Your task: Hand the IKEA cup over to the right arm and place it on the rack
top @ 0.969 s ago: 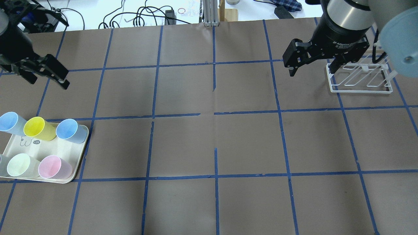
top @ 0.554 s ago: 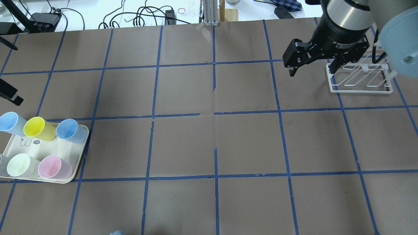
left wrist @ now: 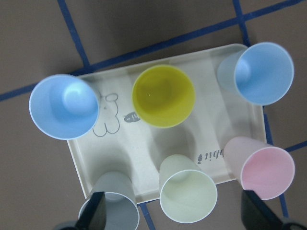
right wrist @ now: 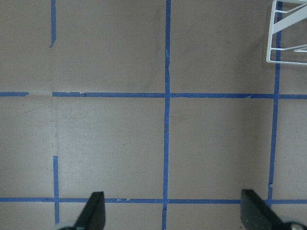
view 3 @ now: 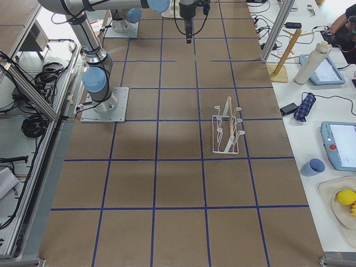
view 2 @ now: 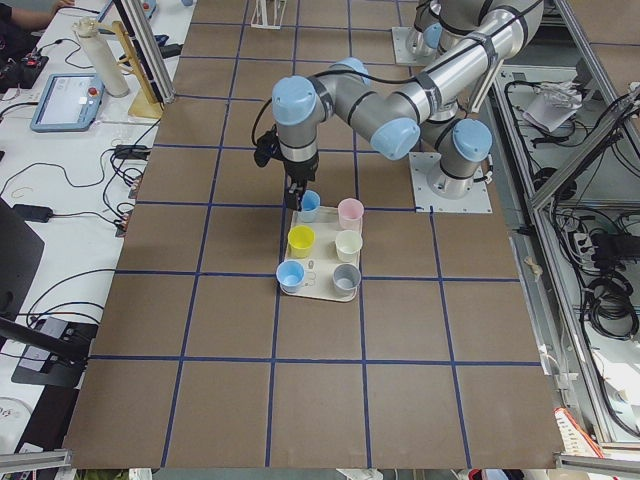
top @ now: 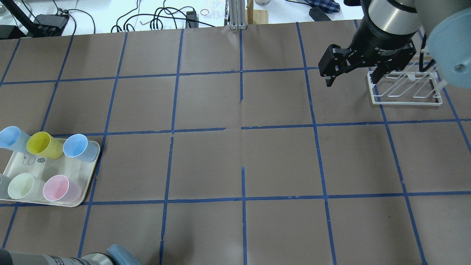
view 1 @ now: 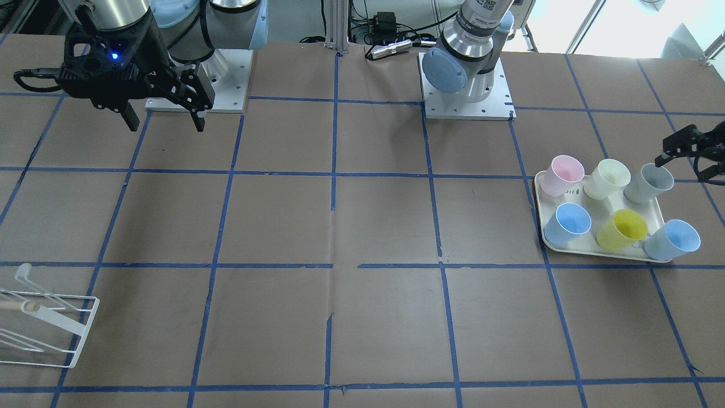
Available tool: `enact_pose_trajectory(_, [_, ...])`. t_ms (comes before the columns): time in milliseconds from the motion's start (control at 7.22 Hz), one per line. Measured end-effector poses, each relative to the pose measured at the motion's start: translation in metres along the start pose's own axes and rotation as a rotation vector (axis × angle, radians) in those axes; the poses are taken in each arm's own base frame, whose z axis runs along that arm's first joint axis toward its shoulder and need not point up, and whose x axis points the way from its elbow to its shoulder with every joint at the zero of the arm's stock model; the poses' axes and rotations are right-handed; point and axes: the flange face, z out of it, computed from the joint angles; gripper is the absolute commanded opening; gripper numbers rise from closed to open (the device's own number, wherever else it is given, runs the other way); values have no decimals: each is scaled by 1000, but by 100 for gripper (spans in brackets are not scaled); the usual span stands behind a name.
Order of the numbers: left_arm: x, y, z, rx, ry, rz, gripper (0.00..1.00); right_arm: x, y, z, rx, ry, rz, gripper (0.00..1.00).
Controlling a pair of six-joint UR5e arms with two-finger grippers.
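The IKEA cup [view 1: 648, 184], a pale grey tumbler, stands upright at a corner of the cream tray [view 1: 596, 214], beside the pale cream-yellow tumbler. It also shows in the left wrist view [left wrist: 111, 208] and at the overhead view's left edge [top: 2, 186]. My left gripper [left wrist: 175, 219] is open and empty. It hovers above the tray, with one finger [left wrist: 96, 216] over the grey cup's rim. My right gripper [top: 351, 78] is open and empty, raised just left of the rack [top: 404, 88]. The white wire rack holds nothing.
The tray [top: 55, 167] also holds two light blue tumblers [top: 78, 146], a yellow one [top: 41, 144], a pale cream-yellow one [top: 22, 186] and a pink one [top: 59, 187]. Part of the left arm [top: 92, 258] shows at the overhead view's bottom edge.
My left gripper has left the overhead view past its left edge and now hangs over the tray. Part of the left arm has come in at the bottom edge. The right gripper has barely moved.
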Motion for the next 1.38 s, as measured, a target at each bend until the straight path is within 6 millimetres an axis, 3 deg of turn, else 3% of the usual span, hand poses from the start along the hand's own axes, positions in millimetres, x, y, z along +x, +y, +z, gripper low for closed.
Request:
enact_pose_trajectory(415, [-60, 56, 44, 5, -48, 68, 100, 0, 0, 1, -2, 1, 0, 100])
enact_pose_trajectory(692, [-83, 72, 75, 4, -59, 48, 100, 0, 0, 2, -3, 0, 0, 100])
enact_pose_trajectory(1246, [-84, 68, 96, 2, -51, -35, 98, 0, 0, 2, -5, 1, 0, 100])
enact_pose_trajectory(1385, [-81, 68, 100, -1, -41, -66, 83, 0, 0, 3, -5, 1, 0, 100])
